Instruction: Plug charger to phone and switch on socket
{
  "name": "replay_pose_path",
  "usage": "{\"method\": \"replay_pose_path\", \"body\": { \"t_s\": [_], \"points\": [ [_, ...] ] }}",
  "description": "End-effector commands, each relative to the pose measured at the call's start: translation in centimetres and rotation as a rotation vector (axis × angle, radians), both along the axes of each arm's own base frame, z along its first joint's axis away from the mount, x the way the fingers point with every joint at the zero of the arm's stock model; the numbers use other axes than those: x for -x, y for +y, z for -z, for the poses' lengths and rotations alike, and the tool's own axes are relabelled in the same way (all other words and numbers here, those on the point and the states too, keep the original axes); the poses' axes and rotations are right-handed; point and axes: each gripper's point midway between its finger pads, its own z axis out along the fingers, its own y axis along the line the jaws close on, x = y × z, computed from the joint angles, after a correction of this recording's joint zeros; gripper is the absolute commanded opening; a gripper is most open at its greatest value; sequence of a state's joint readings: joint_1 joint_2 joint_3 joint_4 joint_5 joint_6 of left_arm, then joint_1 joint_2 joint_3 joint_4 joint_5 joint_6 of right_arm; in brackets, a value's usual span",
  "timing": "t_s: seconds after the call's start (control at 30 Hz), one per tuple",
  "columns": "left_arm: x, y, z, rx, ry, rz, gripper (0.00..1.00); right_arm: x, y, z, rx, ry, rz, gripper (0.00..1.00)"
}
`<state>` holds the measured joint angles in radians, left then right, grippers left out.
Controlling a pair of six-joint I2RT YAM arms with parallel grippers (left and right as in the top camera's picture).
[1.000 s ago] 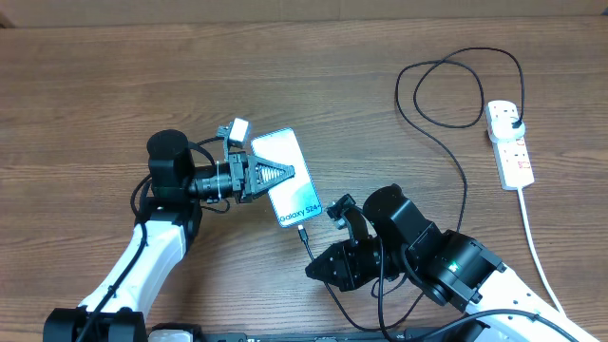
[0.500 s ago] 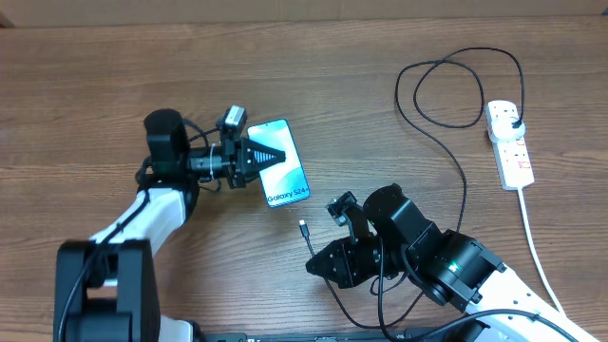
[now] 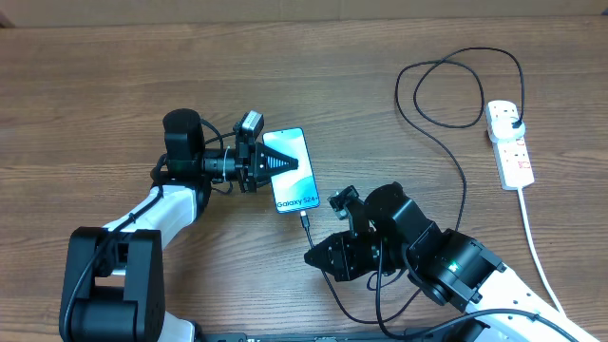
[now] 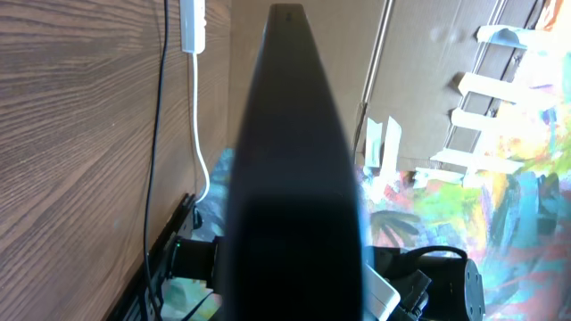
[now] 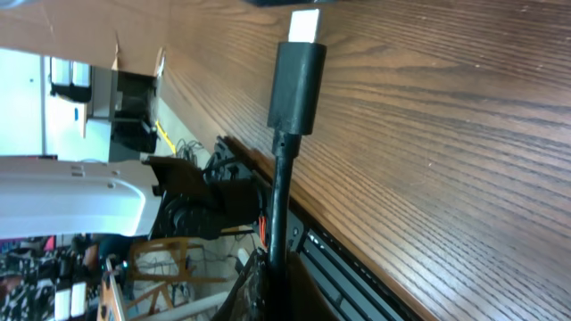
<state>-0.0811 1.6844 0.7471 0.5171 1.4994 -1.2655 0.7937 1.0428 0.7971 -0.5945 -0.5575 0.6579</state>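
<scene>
Two grips are in place, so your next move turns on a single line-up. Your right gripper (image 3: 316, 255) is pressed together on the charger (image 5: 296, 76), a long thin black cable with a small black connector, pinching it a little behind that connector. In the right wrist view the bare metal tip stands clear of the fingers and is not in anything yet.

From the right gripper, seen from overhead, the connector points toward 11 o'clock. The phone (image 3: 292, 171), a slim black-edged rectangle with a light blue-white screen, lies that same way. Its lower short edge sits just beside the tip, and I cannot tell whether they touch.

Your left gripper (image 3: 278, 163) is clamped on the phone from its 9 o'clock side, holding it over the brown wood-grain table (image 3: 95, 85). The phone's long axis runs roughly from 12 to 6 o'clock, leaning a touch toward 5. I judge the connector's axis to be close to that line but not certainly on it. Check the angle before you push the tip toward 11 o'clock into the lower edge.

Farther out, the cable loops away toward 2 o'clock to the socket (image 3: 514, 154), a white oblong power strip with red switch markings. It lies well apart from both arms, nearer your right one.
</scene>
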Motion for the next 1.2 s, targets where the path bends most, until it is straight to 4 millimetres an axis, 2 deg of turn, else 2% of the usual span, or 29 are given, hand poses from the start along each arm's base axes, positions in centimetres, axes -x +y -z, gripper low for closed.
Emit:
{"method": "replay_pose_path", "body": {
  "t_s": [0.0, 0.63, 1.17],
  "points": [
    [-0.4, -0.1, -1.0, 0.007, -0.046, 0.010, 0.04, -0.4, 0.0, 0.3, 0.013, 0.006, 0.032, 0.04],
    [-0.7, -0.7, -0.7, -0.010, -0.023, -0.013, 0.04, -0.2, 0.1, 0.4, 0.014, 0.018, 0.023, 0.04],
    [0.1, -1.3, -0.9, -0.002, 0.003, 0.026, 0.04, -0.4, 0.1, 0.5, 0.018, 0.013, 0.029, 0.04]
  ]
}}
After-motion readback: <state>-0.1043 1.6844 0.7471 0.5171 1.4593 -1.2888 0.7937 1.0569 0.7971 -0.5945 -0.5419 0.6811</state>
